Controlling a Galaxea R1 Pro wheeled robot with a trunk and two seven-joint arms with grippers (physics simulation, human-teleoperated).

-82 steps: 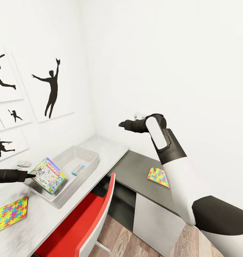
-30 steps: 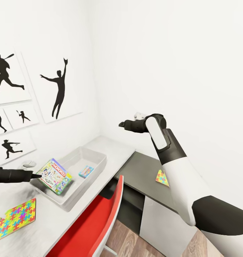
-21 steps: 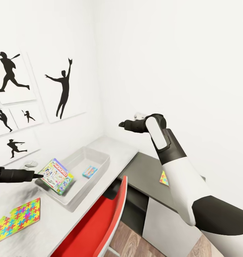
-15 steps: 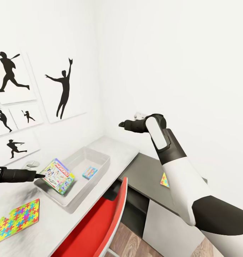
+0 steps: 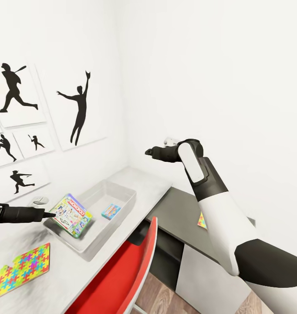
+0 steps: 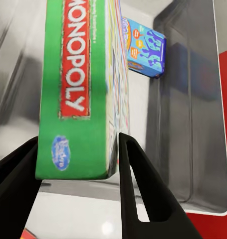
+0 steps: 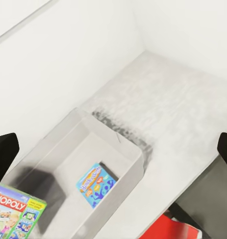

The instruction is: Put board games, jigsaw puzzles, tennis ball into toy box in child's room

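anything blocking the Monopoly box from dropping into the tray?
Nothing visible. The left gripper holds the Monopoly box over the toy box; the small blue box inside lies off to one side.

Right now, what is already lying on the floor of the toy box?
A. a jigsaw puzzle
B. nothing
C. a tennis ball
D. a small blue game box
D: a small blue game box lies flat inside the toy box, while the left gripper holds the Monopoly box over the near rim.
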